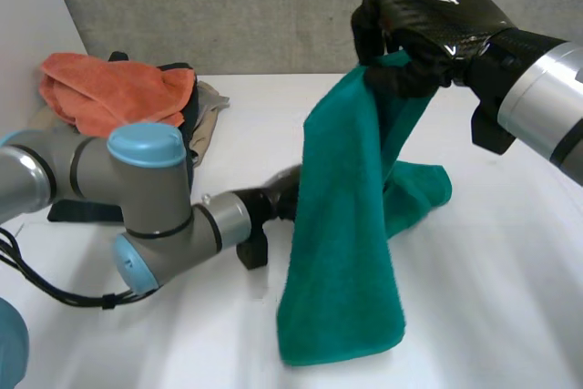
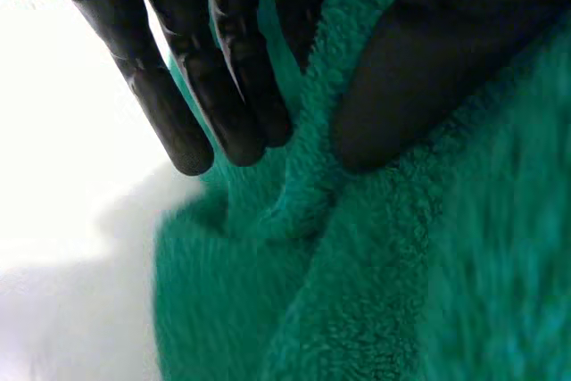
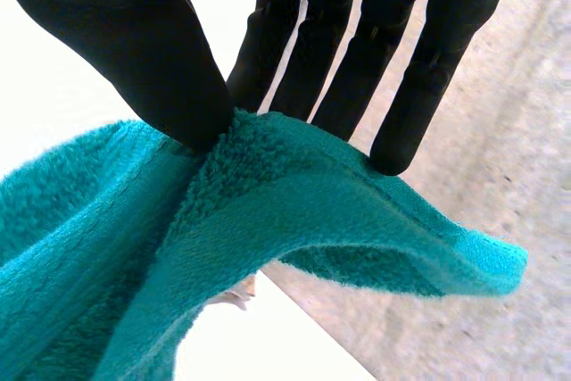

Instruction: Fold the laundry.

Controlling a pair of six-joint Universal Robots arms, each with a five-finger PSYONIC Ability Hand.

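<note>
Up high, our right hand (image 1: 428,25) pinches the green towel (image 1: 342,252) by its top edge; lower down, our left hand (image 2: 227,78) nips a fold between thumb and straight fingers.

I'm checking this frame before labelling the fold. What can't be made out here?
- Left hand: in the head view the teal towel, hanging from the right hand, covers it.
- Clothes under the orange towel: head view, mostly covered by it and the left arm.
- Towel's rear part on the table: head view, largely behind its own front drape.
</note>
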